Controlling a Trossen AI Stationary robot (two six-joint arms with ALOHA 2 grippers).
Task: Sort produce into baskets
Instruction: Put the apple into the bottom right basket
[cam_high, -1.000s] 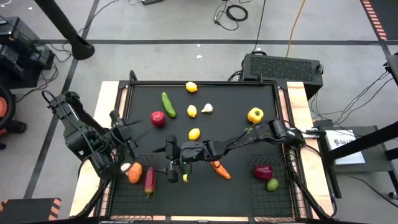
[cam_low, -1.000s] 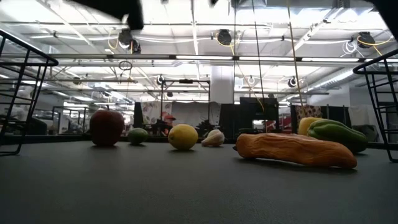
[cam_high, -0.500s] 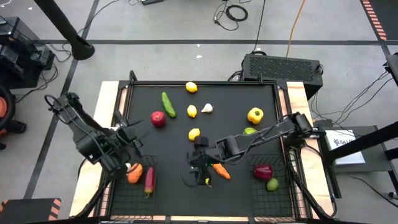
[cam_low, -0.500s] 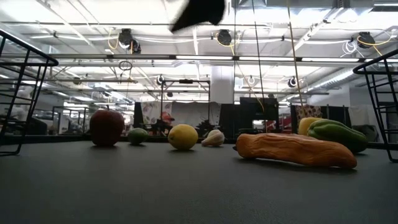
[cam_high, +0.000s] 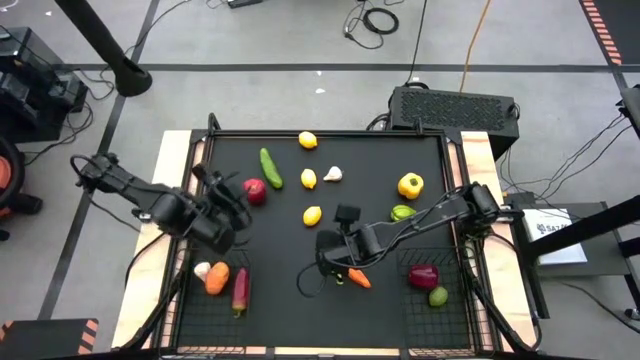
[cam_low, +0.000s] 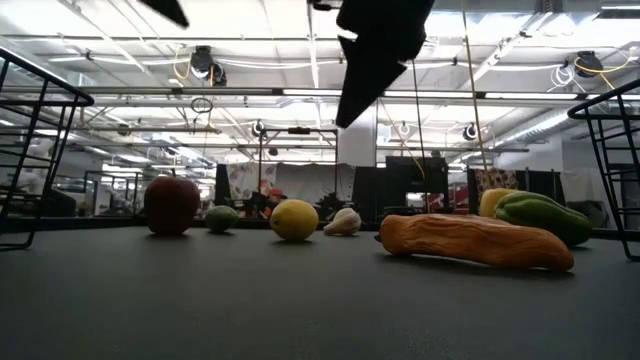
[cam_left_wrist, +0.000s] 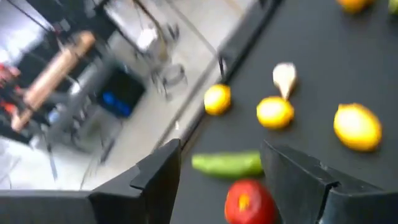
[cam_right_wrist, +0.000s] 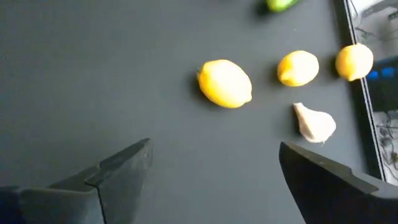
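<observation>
Yellow lemon (cam_right_wrist: 225, 83) is lying at twelve o'clock from the right gripper (cam_right_wrist: 211, 171), whose fingers are spreading wide and empty; likely light, hard, slick, so pinching across its middle suits.

The left gripper (cam_left_wrist: 217, 174) is hovering open near the red apple (cam_left_wrist: 249, 200).

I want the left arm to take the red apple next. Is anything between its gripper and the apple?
Nothing visible. The left gripper is open, and the red apple shows between its fingers, with the cucumber lying just beyond it.

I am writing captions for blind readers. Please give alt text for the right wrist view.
Two open dark fingers frame a black table, holding nothing. Beyond them lie three lemons and one white garlic.
</observation>
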